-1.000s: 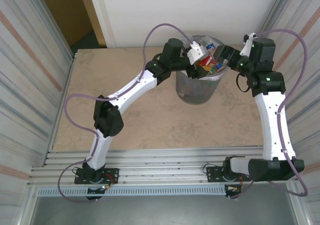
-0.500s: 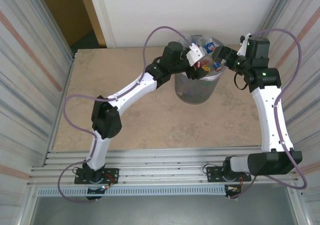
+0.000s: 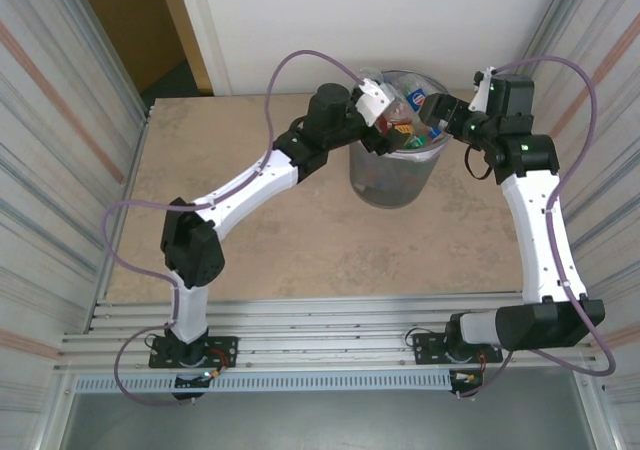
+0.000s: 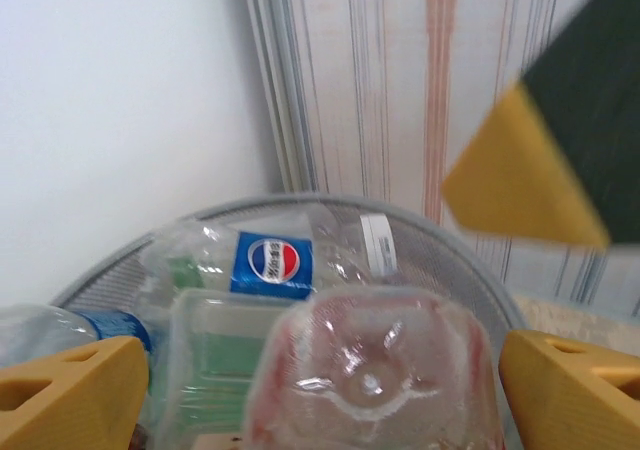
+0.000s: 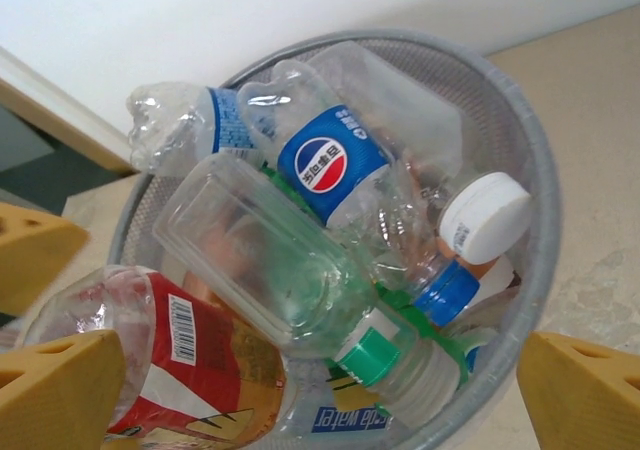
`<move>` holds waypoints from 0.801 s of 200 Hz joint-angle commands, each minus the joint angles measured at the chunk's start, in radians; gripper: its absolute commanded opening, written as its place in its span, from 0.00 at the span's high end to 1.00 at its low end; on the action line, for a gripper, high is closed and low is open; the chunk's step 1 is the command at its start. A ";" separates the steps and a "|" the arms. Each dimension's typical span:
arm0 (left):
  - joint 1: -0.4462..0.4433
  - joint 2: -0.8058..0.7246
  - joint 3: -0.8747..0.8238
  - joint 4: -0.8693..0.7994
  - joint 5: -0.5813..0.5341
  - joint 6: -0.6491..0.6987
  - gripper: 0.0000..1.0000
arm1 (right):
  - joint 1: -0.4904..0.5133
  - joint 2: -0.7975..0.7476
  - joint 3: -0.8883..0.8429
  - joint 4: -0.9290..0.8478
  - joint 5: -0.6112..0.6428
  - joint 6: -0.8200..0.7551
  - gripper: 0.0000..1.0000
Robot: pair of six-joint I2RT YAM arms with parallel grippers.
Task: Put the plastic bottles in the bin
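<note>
The round grey mesh bin (image 3: 392, 182) stands at the back of the table, piled with plastic bottles. On top lie a clear bottle with a blue label (image 5: 325, 160), a clear square bottle with a green neck band (image 5: 270, 260), a white cap (image 5: 484, 217) and a red-labelled bottle (image 5: 170, 360). My left gripper (image 3: 383, 135) is open over the bin's left side. The red-labelled bottle's clear base (image 4: 375, 370) sits between its yellow fingertips (image 4: 70, 390), not squeezed. My right gripper (image 3: 438, 122) hangs open over the right rim, its fingertips (image 5: 585, 390) wide apart above the pile.
A white wall runs close behind the bin, and striped curtains close in both sides. The beige tabletop (image 3: 300, 240) stretches in front of the bin. The right gripper's finger (image 4: 525, 185) shows at the upper right of the left wrist view.
The left arm has drawn back slightly to the left, still over the bin's left side. The right gripper has shifted slightly down and left along the right rim.
</note>
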 commanded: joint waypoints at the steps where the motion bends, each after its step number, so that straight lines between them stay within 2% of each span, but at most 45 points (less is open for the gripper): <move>1: 0.023 -0.053 -0.022 0.055 -0.031 -0.073 0.09 | 0.035 0.016 0.044 -0.014 0.036 -0.050 0.00; 79: 0.061 -0.115 -0.117 0.061 -0.150 -0.192 0.10 | 0.118 0.124 0.105 -0.078 0.144 -0.101 0.00; 160: 0.074 -0.319 -0.386 0.093 -0.342 -0.281 0.08 | 0.204 0.292 0.257 -0.069 0.290 -0.179 0.00</move>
